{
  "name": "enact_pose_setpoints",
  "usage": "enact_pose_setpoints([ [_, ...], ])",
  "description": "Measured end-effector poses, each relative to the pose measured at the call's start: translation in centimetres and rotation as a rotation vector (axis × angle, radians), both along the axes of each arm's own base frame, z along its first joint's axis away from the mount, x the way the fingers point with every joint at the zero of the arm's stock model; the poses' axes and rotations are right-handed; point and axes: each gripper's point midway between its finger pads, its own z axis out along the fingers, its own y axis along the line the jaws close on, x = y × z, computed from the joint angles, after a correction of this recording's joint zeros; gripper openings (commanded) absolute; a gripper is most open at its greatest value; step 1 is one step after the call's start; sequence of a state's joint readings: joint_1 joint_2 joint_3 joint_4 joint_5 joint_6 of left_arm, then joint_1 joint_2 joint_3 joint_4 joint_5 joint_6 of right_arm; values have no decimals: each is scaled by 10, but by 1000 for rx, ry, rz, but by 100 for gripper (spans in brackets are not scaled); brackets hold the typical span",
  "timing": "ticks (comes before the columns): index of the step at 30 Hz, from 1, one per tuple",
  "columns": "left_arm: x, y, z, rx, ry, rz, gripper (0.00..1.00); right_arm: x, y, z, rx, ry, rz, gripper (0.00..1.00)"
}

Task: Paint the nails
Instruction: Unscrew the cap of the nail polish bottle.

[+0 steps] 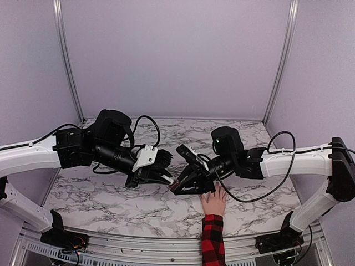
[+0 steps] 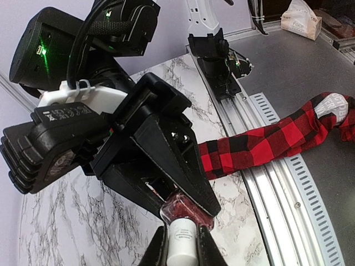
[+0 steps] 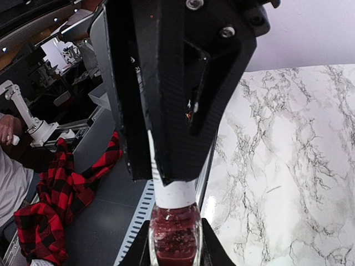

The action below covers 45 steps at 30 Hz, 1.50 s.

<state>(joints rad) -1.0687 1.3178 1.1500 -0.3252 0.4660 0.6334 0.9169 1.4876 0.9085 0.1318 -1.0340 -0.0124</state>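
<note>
A small nail-polish bottle of dark red glass [image 3: 173, 238] with a white cap [image 2: 182, 244] hangs between my two grippers above the marble table. My left gripper [image 2: 182, 252] is shut on the white cap. My right gripper [image 3: 175, 249] is shut on the glass body. In the top view the two grippers meet tip to tip, the left gripper [image 1: 168, 178] facing the right gripper [image 1: 176, 188], and the bottle is partly hidden there. A pale hand [image 1: 214, 202] in a red-and-black plaid sleeve [image 1: 212, 241] lies flat just right of them. Its nails are too small to make out.
An aluminium rail [image 2: 277, 166] runs along the table's near edge, with the right arm's base [image 2: 213, 61] bolted to it. A tissue box [image 2: 301, 19] sits on the grey bench beyond. A person in plaid [image 3: 61, 183] sits off the table's edge.
</note>
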Motion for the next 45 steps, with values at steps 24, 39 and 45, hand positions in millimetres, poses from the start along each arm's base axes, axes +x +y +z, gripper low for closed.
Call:
enact_pose_setpoints([
  [24, 0, 0, -1, 8, -13, -2, 33, -2, 2, -2, -9, -31, 1, 0],
  [39, -1, 1, -3, 16, -29, -15, 25, -2, 2, -2, -8, -31, 2, 0],
  [45, -1, 1, -3, 17, -33, -17, 26, -3, 1, -2, -7, -28, 7, 0],
])
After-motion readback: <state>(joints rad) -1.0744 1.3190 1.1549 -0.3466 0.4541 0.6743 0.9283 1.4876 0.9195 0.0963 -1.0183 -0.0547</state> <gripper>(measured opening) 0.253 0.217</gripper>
